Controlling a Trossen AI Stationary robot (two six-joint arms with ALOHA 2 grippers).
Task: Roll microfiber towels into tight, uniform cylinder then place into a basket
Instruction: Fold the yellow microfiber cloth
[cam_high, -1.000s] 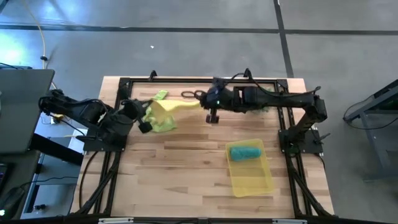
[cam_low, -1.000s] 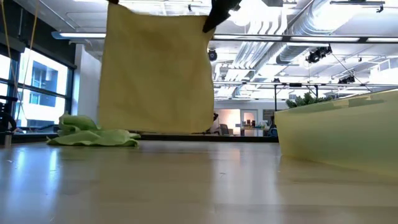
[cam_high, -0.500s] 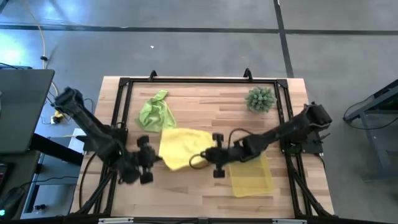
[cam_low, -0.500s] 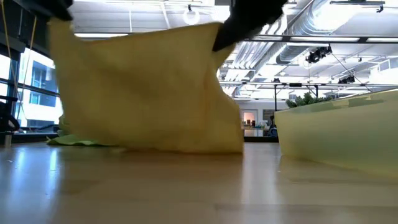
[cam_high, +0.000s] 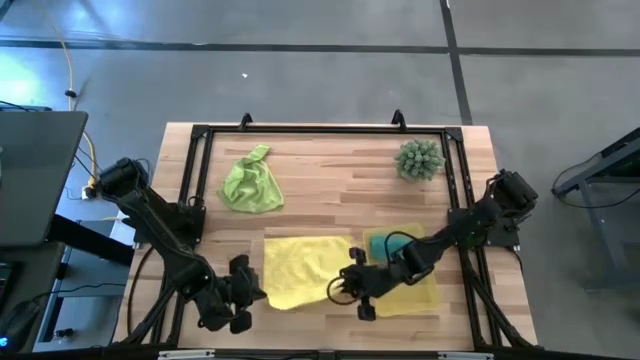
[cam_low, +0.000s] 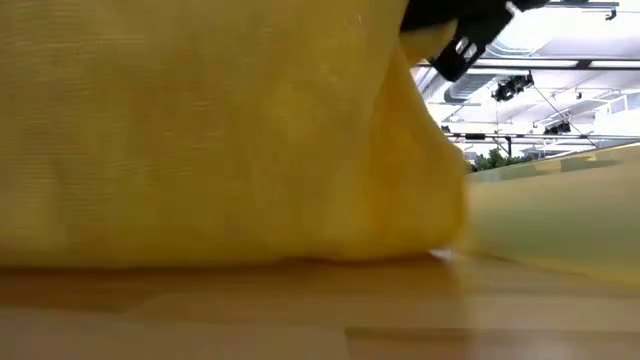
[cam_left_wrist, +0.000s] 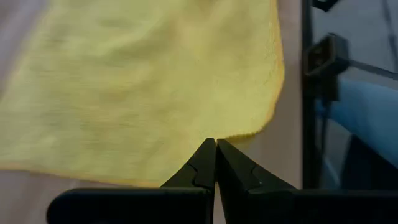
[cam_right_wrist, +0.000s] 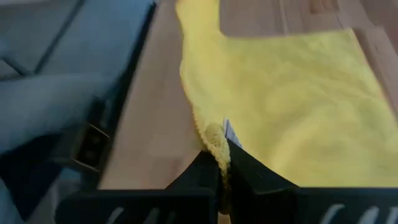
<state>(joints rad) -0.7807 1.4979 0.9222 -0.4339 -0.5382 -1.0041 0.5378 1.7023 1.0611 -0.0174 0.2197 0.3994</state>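
Note:
The yellow towel (cam_high: 305, 268) lies spread on the wood near the table's front edge, and it fills most of the low view (cam_low: 220, 130). My left gripper (cam_high: 252, 293) is shut on its near left corner. My right gripper (cam_high: 342, 290) is shut on its near right corner. The rolled teal towel (cam_high: 392, 243) lies in the yellow basket (cam_high: 425, 300), just right of the right gripper. The lime green towel (cam_high: 250, 185) lies crumpled at the far left. My left gripper pinches the yellow towel's near left corner (cam_left_wrist: 235, 133) between its two fingertips, slanting down from the near left. The towel's far part lies flat on the table. My right gripper pinches the near right corner (cam_right_wrist: 212, 138), bunched at its fingertips, slanting down from the near right. The cloth stretches away from it across the wood.
A spiky green ball-shaped plant (cam_high: 420, 160) stands at the far right. A black frame rail (cam_high: 200, 180) runs around the table's edges. Bare wood shows between the lime towel and the plant.
Both grippers have swung from the far side toward the table's near edge and down, staying shut on the yellow towel. The towel hung upright between them. Its lower edge has since touched down, and it now lies spread out over the near middle.

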